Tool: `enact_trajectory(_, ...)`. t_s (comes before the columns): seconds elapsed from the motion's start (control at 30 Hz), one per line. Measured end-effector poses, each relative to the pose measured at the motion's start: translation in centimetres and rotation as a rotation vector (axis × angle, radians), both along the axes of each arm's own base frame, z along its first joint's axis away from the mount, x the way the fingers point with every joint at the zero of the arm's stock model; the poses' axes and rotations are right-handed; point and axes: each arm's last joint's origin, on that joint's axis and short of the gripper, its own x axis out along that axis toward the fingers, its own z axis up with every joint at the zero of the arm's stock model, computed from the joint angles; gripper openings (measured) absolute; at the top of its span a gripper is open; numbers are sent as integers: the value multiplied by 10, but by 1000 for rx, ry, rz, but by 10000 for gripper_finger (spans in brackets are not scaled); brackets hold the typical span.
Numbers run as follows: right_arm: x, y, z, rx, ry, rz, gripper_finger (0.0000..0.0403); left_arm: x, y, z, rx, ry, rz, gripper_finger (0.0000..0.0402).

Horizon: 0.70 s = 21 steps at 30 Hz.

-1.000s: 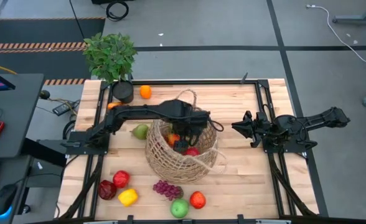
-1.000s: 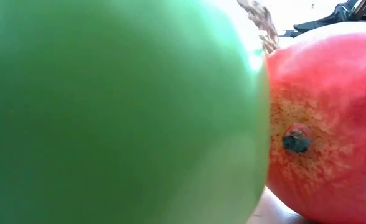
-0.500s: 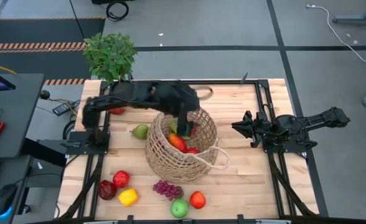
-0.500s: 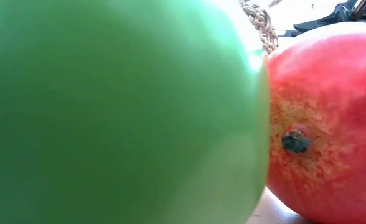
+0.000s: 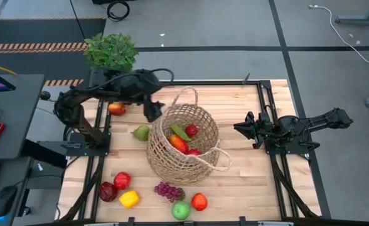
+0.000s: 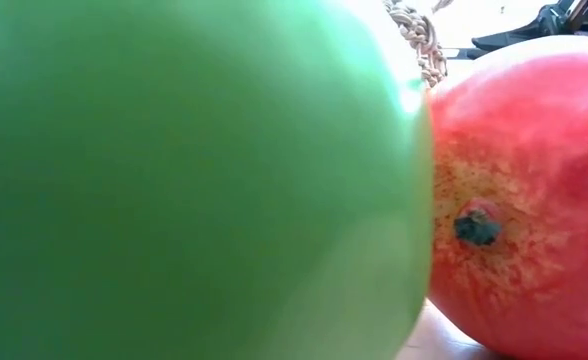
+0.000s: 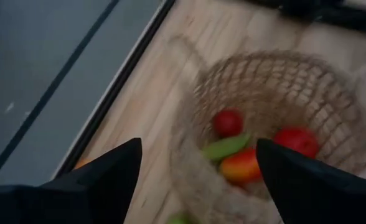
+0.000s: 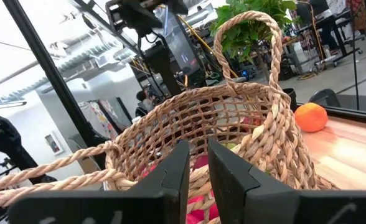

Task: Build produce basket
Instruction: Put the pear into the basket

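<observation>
The tan wicker basket point(image 5: 183, 143) stands upright on the table's middle, and its looped handle point(image 8: 248, 37) rises in the right wrist view. Inside it lie a green cucumber point(image 7: 225, 147), a small red fruit point(image 7: 227, 122), an orange-red one point(image 7: 240, 167) and another red one point(image 7: 295, 140). My left gripper point(image 5: 152, 111) hangs raised off the basket's far-left rim, open and empty point(image 7: 198, 146). My right gripper point(image 5: 240, 129) waits slightly open at the table's right, pointing at the basket point(image 8: 198, 149). More produce lies loose on the wood.
Loose on the table: pear point(image 5: 141, 132), red apple point(image 5: 116, 108), orange point(image 8: 310, 117), red pepper point(image 5: 122, 181), dark red apple point(image 5: 108, 191), yellow pepper point(image 5: 129, 199), grapes point(image 5: 169, 191), green apple point(image 6: 194, 180), red-orange fruit point(image 6: 524, 200). A potted plant point(image 5: 111, 51) stands at the far left.
My left gripper has risen out of the basket and drawn back toward the table's far left corner, rolling at the wrist as it went. It comes away empty. The fruit it covered inside the basket now shows. The basket has stayed in place.
</observation>
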Motion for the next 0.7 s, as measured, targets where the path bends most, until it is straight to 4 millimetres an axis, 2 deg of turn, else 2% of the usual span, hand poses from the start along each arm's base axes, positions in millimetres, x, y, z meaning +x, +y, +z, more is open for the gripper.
enact_trajectory(0.17, 0, 0, 0, 1, -4, 0, 64, -22, -13, -1, 46, -14, 26, 297)
enact_trajectory(0.33, 0, 0, 1, 3, -15, 0, 64, -48, -19, -18, 12, -23, 53, 276)
enact_trajectory(0.5, 1, 0, 1, 1, -7, 0, 64, -65, -21, -55, -60, 28, 92, 259)
enact_trajectory(0.7, 1, 0, 1, 1, -8, 0, 64, -63, -25, -119, -202, 246, 102, 240)
